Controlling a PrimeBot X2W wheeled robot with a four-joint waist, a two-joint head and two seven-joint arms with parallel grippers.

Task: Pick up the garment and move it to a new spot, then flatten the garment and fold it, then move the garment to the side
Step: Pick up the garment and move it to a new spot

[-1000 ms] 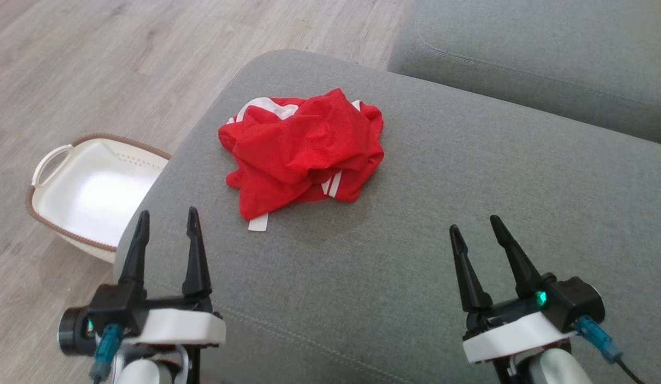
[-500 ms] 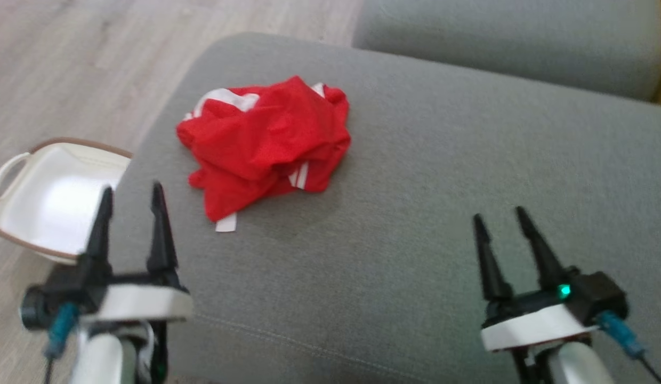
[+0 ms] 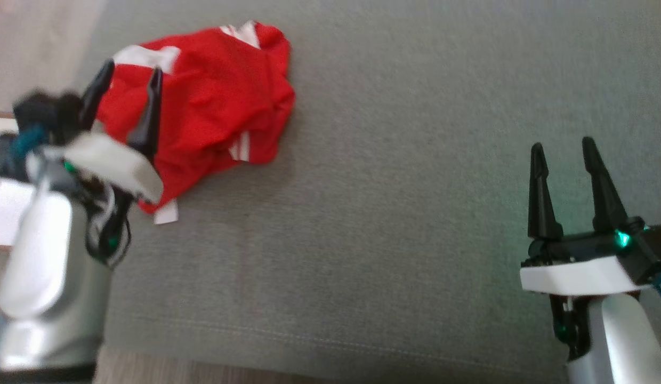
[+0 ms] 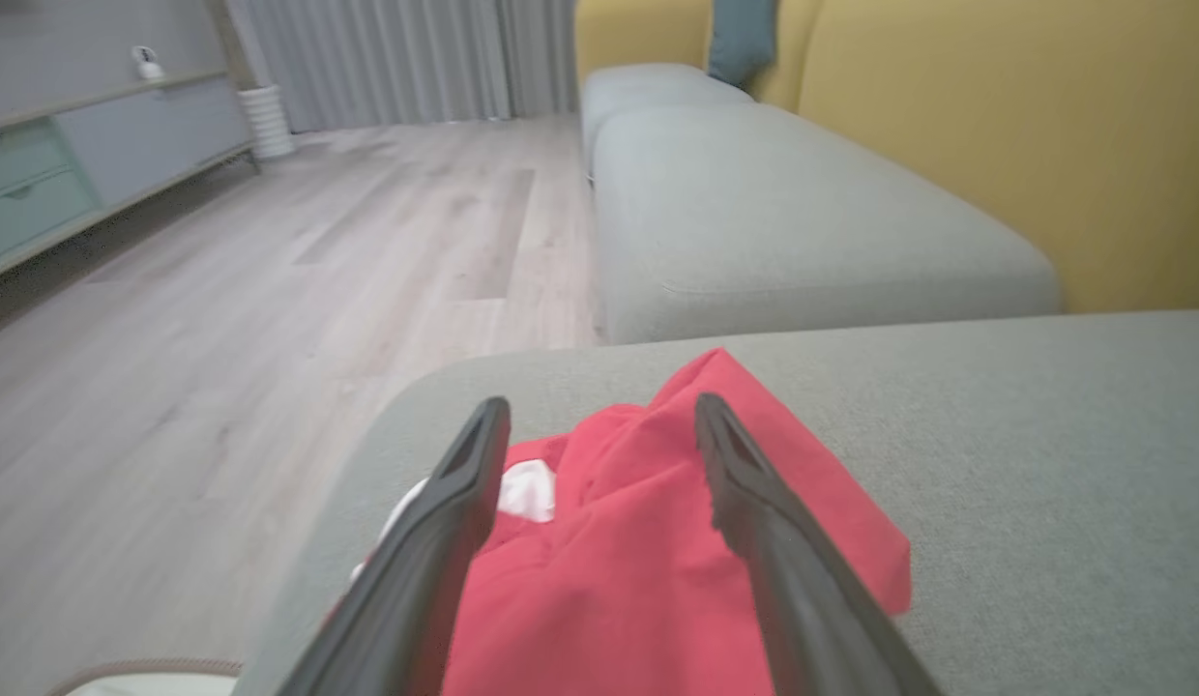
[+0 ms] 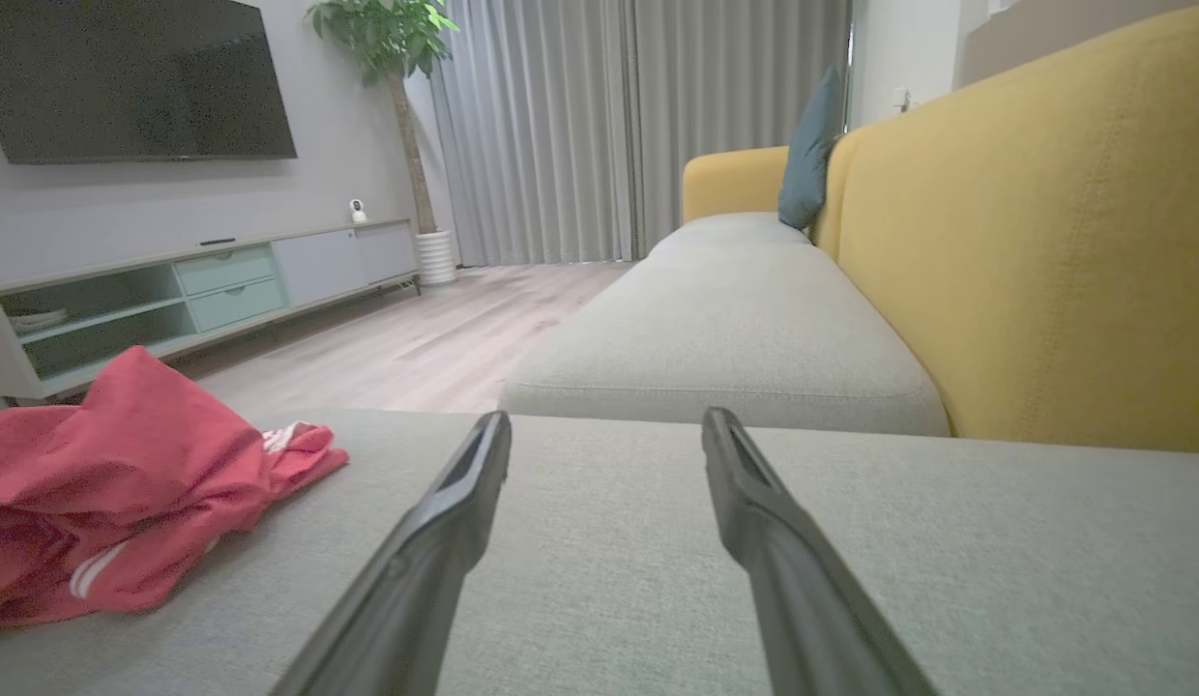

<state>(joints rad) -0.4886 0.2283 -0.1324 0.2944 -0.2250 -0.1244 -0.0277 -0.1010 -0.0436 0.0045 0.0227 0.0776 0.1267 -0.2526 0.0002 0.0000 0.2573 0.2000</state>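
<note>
Red fabric: thin, mesh-looking sports garment [image 3: 213,106] with white stripes, crumpled into a heap. You can't tell top from shorts yet.
Location: on the grey sofa cushion [image 3: 389,224], close to its left edge, with the wood floor [image 4: 271,290] just beyond.
Handling: treat it as light, limp and not fragile. It will likely sag and trail when you lift it. The slick weave may slide out of a shallow pinch.
Where to grip: go for the raised ridge on top of the heap and bite deep through several layers. Skip the white tab [image 3: 165,213] at the near edge, which would probably pull up one layer only.
Left gripper [image 3: 132,66]: jaws spread wide and holding nothing, poised over the heap's left side. The wrist view has the ridge between the fingers; contact can't be told.
Right gripper [image 3: 562,144]: jaws wide and empty, over bare cushion, well apart from the garment.
Risk: a drag leftward could tip it off the cushion.
</note>
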